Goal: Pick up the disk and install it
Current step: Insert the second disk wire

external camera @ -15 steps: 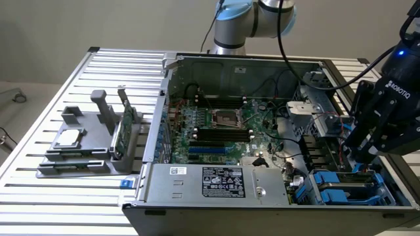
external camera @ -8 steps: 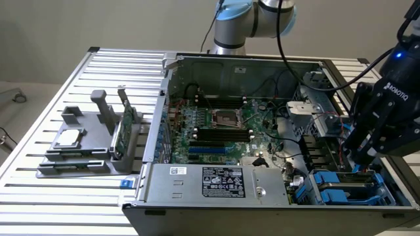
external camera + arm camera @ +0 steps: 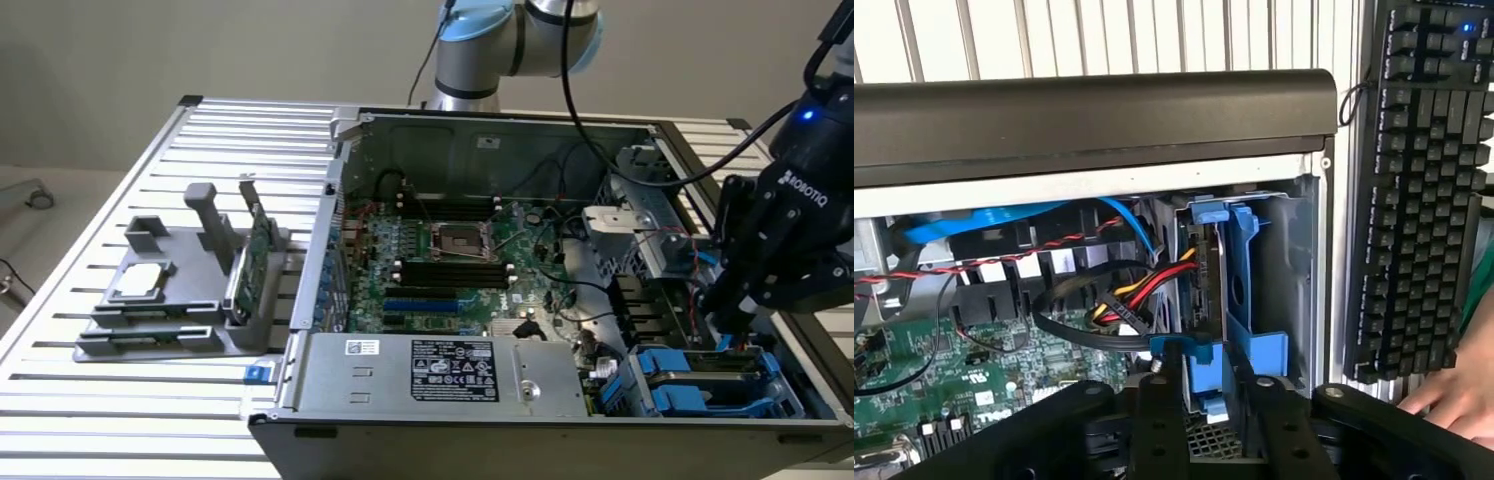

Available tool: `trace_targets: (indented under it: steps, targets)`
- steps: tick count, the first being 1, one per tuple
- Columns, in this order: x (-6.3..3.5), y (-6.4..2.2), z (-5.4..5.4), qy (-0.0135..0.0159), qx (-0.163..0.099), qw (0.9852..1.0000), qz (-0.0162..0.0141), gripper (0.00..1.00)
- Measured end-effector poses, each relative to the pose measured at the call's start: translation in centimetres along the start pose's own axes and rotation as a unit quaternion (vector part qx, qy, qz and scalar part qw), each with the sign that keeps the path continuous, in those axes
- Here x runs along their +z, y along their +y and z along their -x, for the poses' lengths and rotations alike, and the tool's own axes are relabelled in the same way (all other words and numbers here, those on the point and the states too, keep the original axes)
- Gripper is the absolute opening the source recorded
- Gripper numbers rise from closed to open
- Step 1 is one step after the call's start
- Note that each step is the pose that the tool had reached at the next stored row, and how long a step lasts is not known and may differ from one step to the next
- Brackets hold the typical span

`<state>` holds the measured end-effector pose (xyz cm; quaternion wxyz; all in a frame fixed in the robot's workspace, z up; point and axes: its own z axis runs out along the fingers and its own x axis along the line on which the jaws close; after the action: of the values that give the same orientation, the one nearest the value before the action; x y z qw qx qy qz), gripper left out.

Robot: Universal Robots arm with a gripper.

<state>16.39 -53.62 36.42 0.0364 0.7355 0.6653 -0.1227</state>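
The disk [image 3: 1239, 300] stands on edge in the drive bay at the corner of the open computer case [image 3: 400, 400], its bright blue carrier facing me. In the exterior view the blue carrier [image 3: 687, 378] sits low in the bay at the case's right end. My black gripper [image 3: 1214, 395] hangs straight over the near end of that carrier, straddling its blue tab. In the exterior view the gripper [image 3: 727, 322] reaches down into the bay just above the blue frames. Contact with the carrier is hidden.
Red, yellow and black cables [image 3: 1139, 295] crowd the bay beside the disk. A keyboard [image 3: 1424, 180] lies outside the case wall, with a person's hand [image 3: 1454, 395] near it. A grey fixture [image 3: 174, 300] with a chip and a green card stands at the exterior view's left.
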Motion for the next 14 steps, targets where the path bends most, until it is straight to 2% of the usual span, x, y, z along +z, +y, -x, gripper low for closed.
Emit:
trace_targets:
  steps: [1, 3, 8, 14]
  targets:
    - [0.01, 0.0, 0.0, -0.0005, 0.0, 1.0, 0.0, 0.27]
    - [0.04, -0.01, -0.01, -0.0013, 0.0, 1.0, 0.0001, 0.16]
    - [0.11, -0.01, -0.02, -0.0035, 0.0, 1.0, 0.0003, 0.16]
    - [0.63, 0.05, -0.11, -0.0043, 0.001, 1.0, 0.0004, 0.16]
